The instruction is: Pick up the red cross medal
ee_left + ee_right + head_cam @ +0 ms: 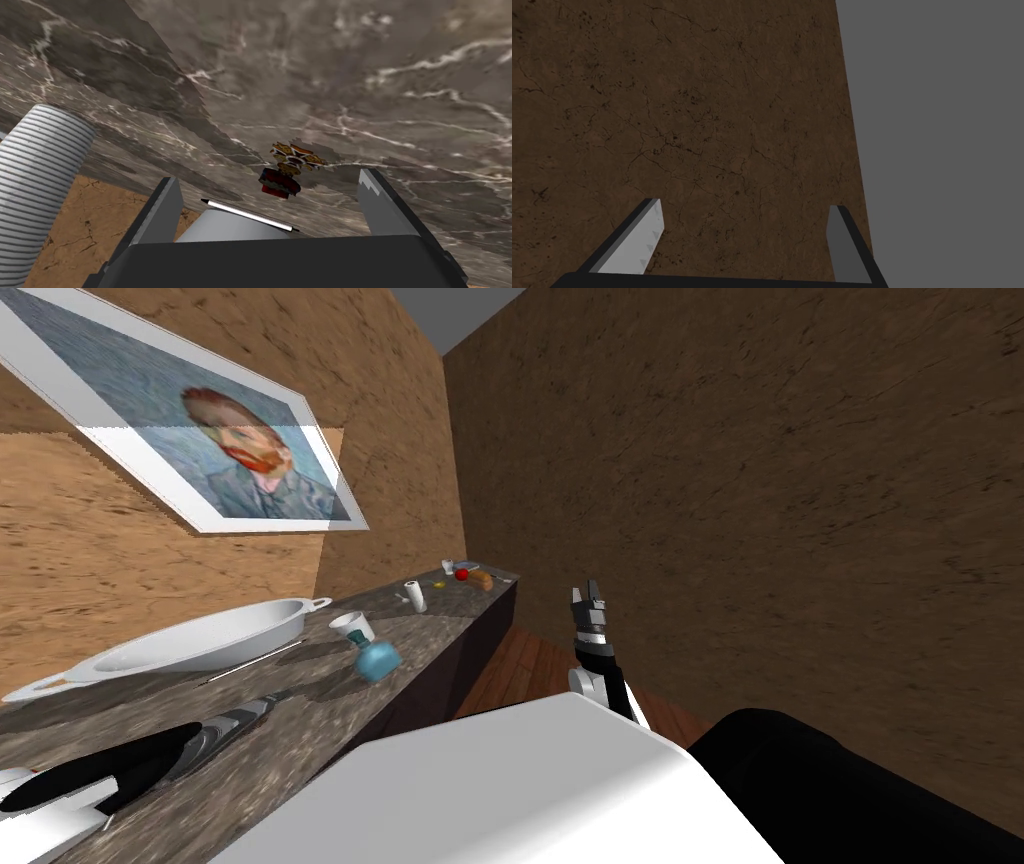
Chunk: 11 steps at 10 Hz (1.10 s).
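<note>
Grey blade-like fingers of the left gripper [267, 177] stand apart over the dark veined marble countertop [380, 75]. Closest ahead lies a thin white rod with black tips [248, 215], and a ribbed grey cylinder [40, 170] is at ten o'clock. Beyond the rod, at twelve o'clock between the fingertips, the red-ribboned gold cross medal [286, 174] rests on the marble. The right gripper [588, 596], at one o'clock from me, is spread too.

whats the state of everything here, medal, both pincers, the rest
medal, lying on the counter, not gripped
left pincer, open, empty, pointed at the medal
right pincer, open, empty
pan, upright on the counter
</note>
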### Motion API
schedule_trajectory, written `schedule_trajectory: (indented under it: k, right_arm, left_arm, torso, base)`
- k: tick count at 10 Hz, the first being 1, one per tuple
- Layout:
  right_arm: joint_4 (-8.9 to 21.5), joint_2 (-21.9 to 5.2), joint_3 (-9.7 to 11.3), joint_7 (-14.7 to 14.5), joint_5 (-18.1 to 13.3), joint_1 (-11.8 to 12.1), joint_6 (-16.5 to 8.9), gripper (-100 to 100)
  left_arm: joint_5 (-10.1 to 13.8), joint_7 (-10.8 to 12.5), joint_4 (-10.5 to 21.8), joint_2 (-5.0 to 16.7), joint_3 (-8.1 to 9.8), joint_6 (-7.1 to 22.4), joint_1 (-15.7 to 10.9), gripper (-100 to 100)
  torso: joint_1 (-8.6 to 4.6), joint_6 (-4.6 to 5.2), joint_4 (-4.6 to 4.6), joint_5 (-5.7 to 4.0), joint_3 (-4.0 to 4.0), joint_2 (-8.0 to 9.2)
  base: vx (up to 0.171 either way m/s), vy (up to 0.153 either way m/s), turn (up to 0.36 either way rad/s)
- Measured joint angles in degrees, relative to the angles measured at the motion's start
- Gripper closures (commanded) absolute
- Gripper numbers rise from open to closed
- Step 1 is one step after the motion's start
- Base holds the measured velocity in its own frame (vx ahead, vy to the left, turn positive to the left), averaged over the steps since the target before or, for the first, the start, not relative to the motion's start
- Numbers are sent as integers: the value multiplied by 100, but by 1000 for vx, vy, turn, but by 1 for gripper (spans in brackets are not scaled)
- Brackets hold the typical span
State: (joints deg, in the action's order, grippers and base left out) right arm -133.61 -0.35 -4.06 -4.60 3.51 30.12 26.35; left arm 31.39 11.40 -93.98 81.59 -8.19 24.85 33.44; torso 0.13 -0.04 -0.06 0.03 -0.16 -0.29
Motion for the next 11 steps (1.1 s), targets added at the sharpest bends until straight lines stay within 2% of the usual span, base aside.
schedule_trajectory:
  k: [3,5,7,8,9,11]
  right_arm:
    - [0,0,0,0,0,0,0,0]
    - [0,0,0,0,0,1,0,0]
    - [0,0,0,0,0,1,0,0]
    - [0,0,0,0,0,1,0,0]
    - [0,0,0,0,0,0,0,0]
    - [0,0,-1,0,0,1,0,0]
  left_arm:
    - [196,-56,127,273,-165,392,74,-100]
    - [189,-15,88,400,-189,680,274,-100]
    - [393,-169,312,456,-409,706,87,-100]
    - [405,-194,326,457,-423,710,75,0]
    - [403,-192,324,457,-422,710,76,-100]
    - [297,-250,511,251,-457,623,53,-100]
  torso:
    - [-1,-3,0,0,0,0]
    - [-2,-4,0,1,0,0]
    - [-6,-5,2,0,5,9]
    - [-10,-7,4,-1,9,16]
    - [-12,-7,5,-2,12,21]
    - [-1,-6,3,1,8,13]
  base:
    - [60,25,-153]
    - [50,23,-89]
    - [23,12,-25]
    - [0,0,0]
    - [20,15,-48]
    - [39,34,-54]
